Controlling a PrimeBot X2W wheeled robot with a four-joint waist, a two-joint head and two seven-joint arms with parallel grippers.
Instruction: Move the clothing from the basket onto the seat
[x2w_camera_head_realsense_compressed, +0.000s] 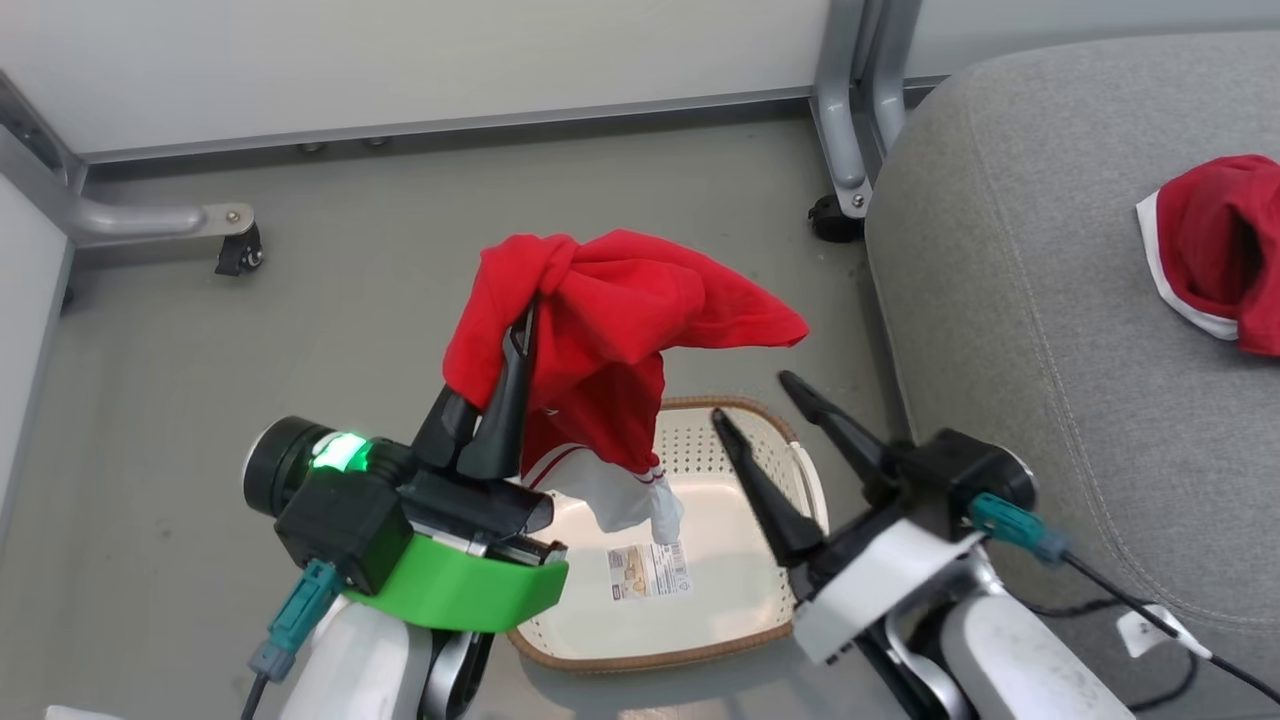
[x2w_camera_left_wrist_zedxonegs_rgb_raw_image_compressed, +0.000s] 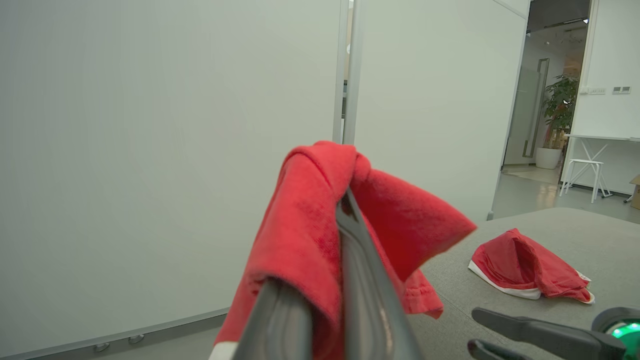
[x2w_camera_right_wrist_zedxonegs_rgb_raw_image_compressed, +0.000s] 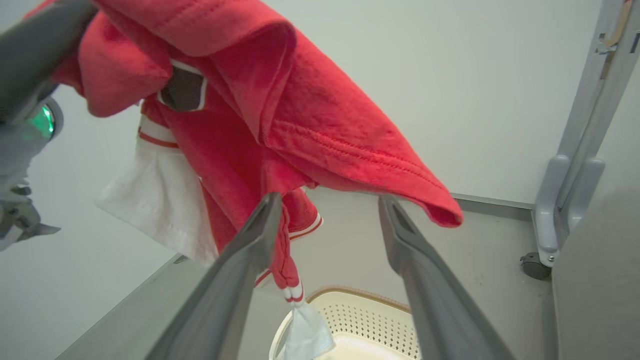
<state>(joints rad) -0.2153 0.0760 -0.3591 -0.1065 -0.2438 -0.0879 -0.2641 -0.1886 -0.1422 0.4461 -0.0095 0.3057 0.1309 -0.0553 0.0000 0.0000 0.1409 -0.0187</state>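
My left gripper is shut on a red garment, held up above the cream basket; its white sleeve dangles into the basket. The same garment drapes over the fingers in the left wrist view and hangs above my right gripper's fingers. My right gripper stands open over the basket's right rim with nothing in it, beside the grey seat. A second red garment with white trim lies on the seat, also seen as a crumpled red garment on the cushion.
A paper label lies on the basket floor. Grey metal partition legs with castors stand at the back, another castor at the left. White panels close off the far side. A cable trails near the seat's front.
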